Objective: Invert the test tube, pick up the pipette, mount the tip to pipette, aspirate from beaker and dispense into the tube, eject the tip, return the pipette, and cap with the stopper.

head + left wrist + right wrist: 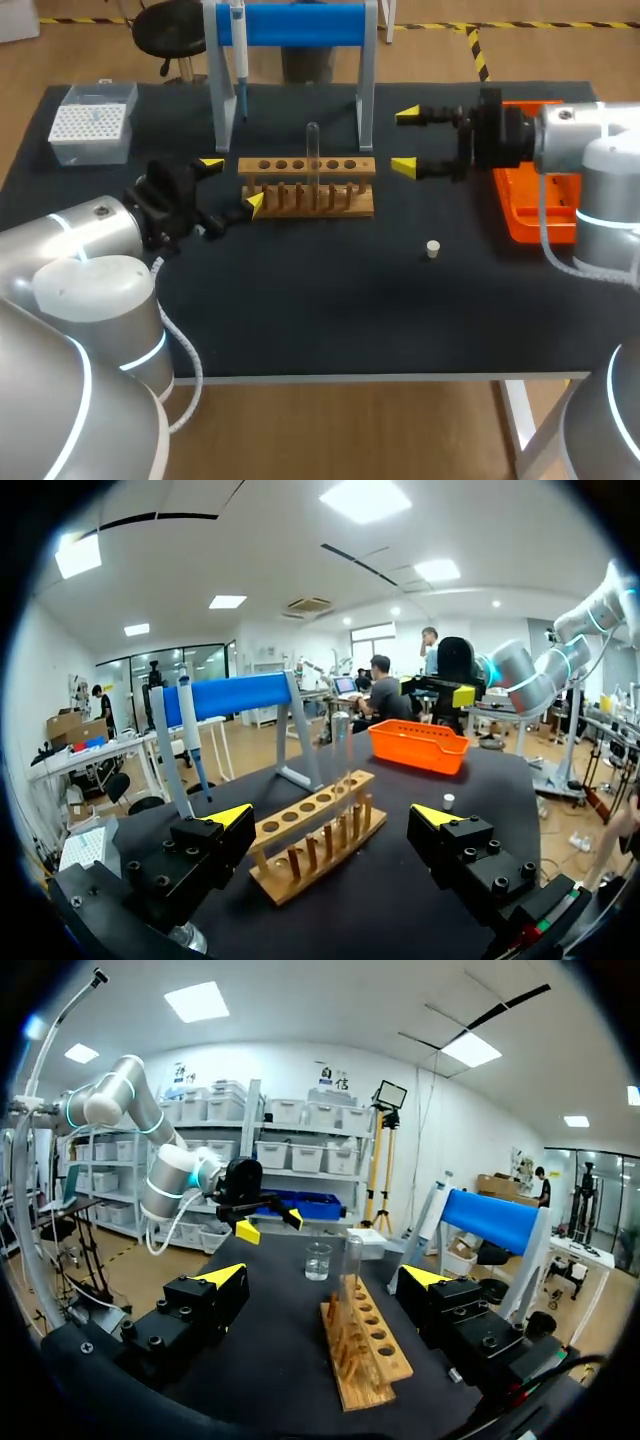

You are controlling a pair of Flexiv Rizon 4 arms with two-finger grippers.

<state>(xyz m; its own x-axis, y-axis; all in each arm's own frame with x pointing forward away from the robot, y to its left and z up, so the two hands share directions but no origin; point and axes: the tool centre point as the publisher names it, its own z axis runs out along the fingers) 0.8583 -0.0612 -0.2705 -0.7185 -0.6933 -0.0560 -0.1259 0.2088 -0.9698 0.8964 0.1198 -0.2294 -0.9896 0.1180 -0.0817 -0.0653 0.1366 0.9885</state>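
A wooden rack (307, 186) stands mid-table with one clear test tube (313, 150) rising upright from it. My left gripper (233, 185) is open at the rack's left end, holding nothing. At the rack's right end, slightly behind it, my right gripper (405, 142) is also open and holds nothing. The pipette (240, 50) hangs on the blue-barred stand (300, 25) behind the rack. A small white stopper (432, 249) lies on the mat to the front right. In the right wrist view the tube (352, 1270) stands ahead of the open gripper (324, 1277), with the beaker (318, 1260) beyond it. The beaker is hidden in the head view.
A tip box (93, 122) sits at the back left corner. An orange tray (535, 195) lies at the right edge under my right arm. Bare black mat stretches in front of the rack to the table's front edge.
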